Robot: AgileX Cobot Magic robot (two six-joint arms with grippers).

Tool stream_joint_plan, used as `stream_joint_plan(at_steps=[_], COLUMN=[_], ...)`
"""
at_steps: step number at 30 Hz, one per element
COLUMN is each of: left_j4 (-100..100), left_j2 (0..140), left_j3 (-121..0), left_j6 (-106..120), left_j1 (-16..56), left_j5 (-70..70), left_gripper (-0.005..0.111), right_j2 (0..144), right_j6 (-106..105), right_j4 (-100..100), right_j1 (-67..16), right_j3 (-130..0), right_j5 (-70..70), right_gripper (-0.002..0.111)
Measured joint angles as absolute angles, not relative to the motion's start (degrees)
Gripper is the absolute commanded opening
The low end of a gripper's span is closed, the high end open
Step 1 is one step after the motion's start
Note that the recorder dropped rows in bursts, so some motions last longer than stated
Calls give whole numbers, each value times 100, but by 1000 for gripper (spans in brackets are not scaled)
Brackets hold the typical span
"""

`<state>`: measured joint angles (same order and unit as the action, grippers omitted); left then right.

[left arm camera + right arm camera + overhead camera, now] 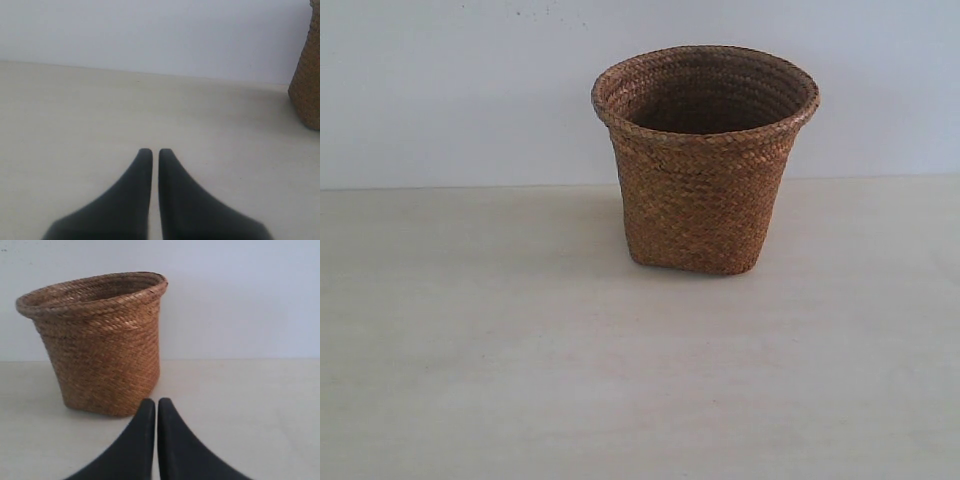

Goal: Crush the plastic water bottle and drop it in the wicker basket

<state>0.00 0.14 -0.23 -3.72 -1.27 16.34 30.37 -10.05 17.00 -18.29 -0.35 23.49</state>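
Note:
The brown wicker basket [705, 160] stands upright near the back of the pale table, right of centre, its flared rim open upward. The part of its inside that shows is dark and bare. In the right wrist view the basket [100, 345] rises just beyond my right gripper [156, 402], which is shut with nothing between its black fingers. My left gripper [155, 152] is also shut and empty, well above bare table, with only the basket's side [307, 85] at the frame's edge. Neither gripper appears in the exterior view. The plastic water bottle is out of view in every frame.
The pale table [520, 350] ends at a plain white wall [450, 90] behind the basket.

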Motion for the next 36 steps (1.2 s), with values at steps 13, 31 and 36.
stream_joint_plan(at_steps=[13, 31, 36], left_j4=[0, 0, 0], left_j2=[14, 14, 14], left_j3=[-23, -23, -23], left_j6=[-372, -372, -372], left_j1=[-127, -127, -127], left_j5=[1634, 1634, 1634], left_gripper=[4, 4, 4], right_j2=[1160, 38, 38], right_j6=[-121, 0, -134], right_j4=[-255, -218, 115], right_j1=[138, 220, 220], right_j3=[-26, -13, 0], right_j5=[62, -1865, -1982], right_gripper=[0, 0, 0])
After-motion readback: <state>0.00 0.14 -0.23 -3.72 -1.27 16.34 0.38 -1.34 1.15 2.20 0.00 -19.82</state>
